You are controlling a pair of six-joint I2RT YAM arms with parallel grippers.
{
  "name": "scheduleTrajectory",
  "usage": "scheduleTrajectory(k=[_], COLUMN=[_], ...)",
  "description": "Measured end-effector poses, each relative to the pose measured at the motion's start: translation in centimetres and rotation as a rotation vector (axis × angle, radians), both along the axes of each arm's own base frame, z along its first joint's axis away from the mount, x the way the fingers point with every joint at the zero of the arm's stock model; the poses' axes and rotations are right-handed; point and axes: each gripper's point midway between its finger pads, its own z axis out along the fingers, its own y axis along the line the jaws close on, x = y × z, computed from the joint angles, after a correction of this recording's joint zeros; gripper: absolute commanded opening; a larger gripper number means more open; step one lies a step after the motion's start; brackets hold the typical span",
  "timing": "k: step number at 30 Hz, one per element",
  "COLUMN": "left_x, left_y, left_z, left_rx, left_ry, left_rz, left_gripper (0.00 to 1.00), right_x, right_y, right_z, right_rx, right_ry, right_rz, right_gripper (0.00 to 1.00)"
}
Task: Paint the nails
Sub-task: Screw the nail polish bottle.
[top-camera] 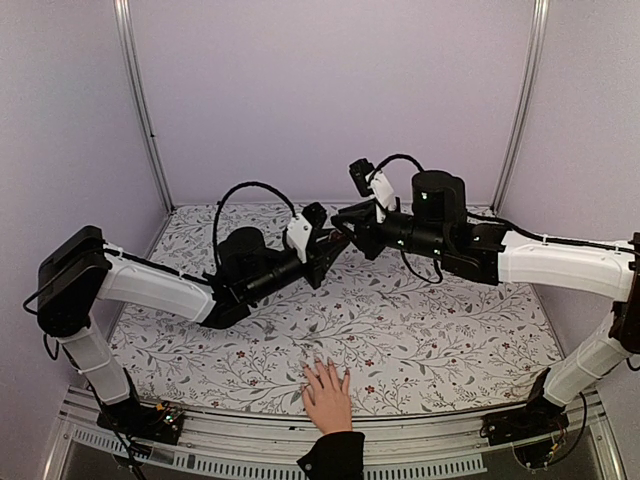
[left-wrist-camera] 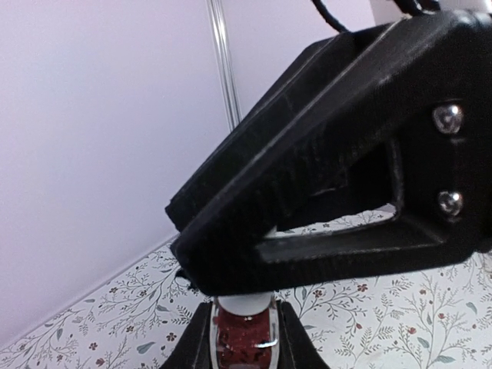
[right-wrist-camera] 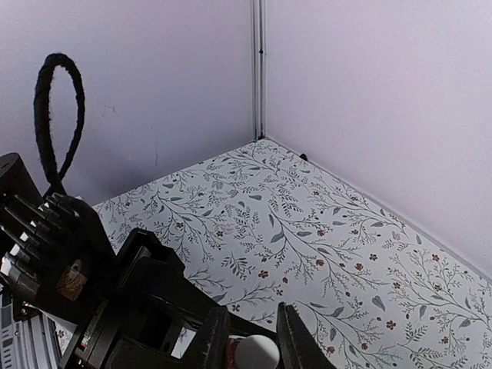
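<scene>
Resting flat near the front edge of the table (top-camera: pixel 450 330), the hand (top-camera: pixel 328 400) is lying palm down with fingers spread. The nails (top-camera: pixel 322 366) are facing up at the fingertips, too small here to tell if any polish is on them. The black sleeve cuff (top-camera: pixel 335 455) is showing just behind the wrist. Nothing is touching the hand; both arms are working well apart from it, up over the middle of the table. Left pincer (top-camera: pixel 330 245) is clamping the dark-red bottle (left-wrist-camera: pixel 244 334) by its sides, jaws narrow on the glass. It is holding the bottle off the table, likely so it is not spinning while the top gets worked. Right pincer (top-camera: pixel 348 222) is facing it from the opposite side and sitting over the bottle's top, its fingers closely flanking the white cap (right-wrist-camera: pixel 257 354). Its jaws are narrow, but cannot tell whether the pads are actually pressing the cap or standing just off it. Judging from this, the step in hand is cap work, opening it to get the brush out, and painting is not yet started. The hand is probably lying spread like that to give each nail a clear approach. Risk: the bottle tipping or spilling while both pincers are pulling on it.
</scene>
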Motion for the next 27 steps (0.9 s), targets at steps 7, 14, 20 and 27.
scheduleTrajectory(k=[7,14,20,27], left_x=[-0.7,-2.8,-4.7,-7.9], left_y=[-0.4,-0.4,0.0,0.0], left_z=[0.1,1.5,2.2,1.6], left_rx=[0.010,-0.006,-0.013,0.007], left_ry=[-0.015,-0.041,-0.033,0.003], left_rz=[-0.048,-0.187,-0.376,-0.615], left_gripper=[0.00,0.00,0.00,0.00], right_x=[-1.5,-4.5,-6.9,-9.7], right_y=[-0.2,-0.5,-0.8,-1.0], right_z=[-0.2,1.1,1.6,1.2], right_rx=[-0.001,0.016,0.010,-0.028], right_ry=[-0.010,-0.050,-0.073,-0.087], right_rz=[0.064,0.195,0.317,0.470], right_gripper=[0.44,0.56,0.59,0.55])
